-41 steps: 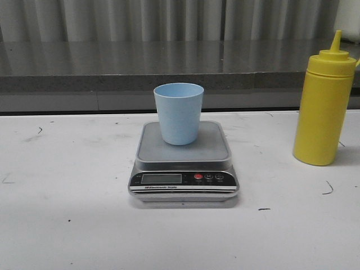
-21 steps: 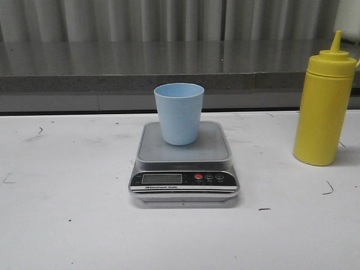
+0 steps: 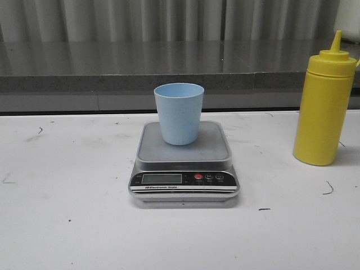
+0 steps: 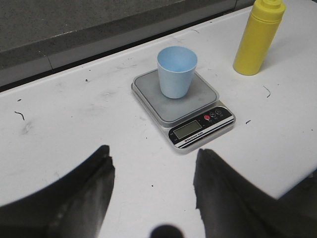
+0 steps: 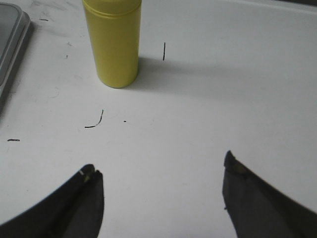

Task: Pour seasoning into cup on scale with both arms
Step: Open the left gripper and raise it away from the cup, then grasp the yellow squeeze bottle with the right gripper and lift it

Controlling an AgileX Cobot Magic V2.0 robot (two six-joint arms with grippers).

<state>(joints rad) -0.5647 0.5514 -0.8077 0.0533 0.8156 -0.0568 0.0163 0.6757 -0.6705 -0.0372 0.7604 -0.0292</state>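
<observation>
The pale blue cup [image 3: 179, 113] stands upright on the silver scale [image 3: 183, 163] at the table's middle; both show in the left wrist view, cup [image 4: 176, 71] and scale [image 4: 183, 106]. The yellow seasoning bottle [image 3: 325, 103] stands upright at the right, apart from the scale; it also shows in the left wrist view [image 4: 257, 37] and the right wrist view [image 5: 113, 40]. My left gripper [image 4: 152, 158] is open and empty, short of the scale. My right gripper [image 5: 159, 168] is open and empty, short of the bottle. Neither gripper shows in the front view.
The white table [image 3: 67, 185] bears small dark marks. A grey stone ledge [image 3: 112, 70] runs along its far edge, with a corrugated wall behind. The scale's edge [image 5: 11, 44] shows in the right wrist view.
</observation>
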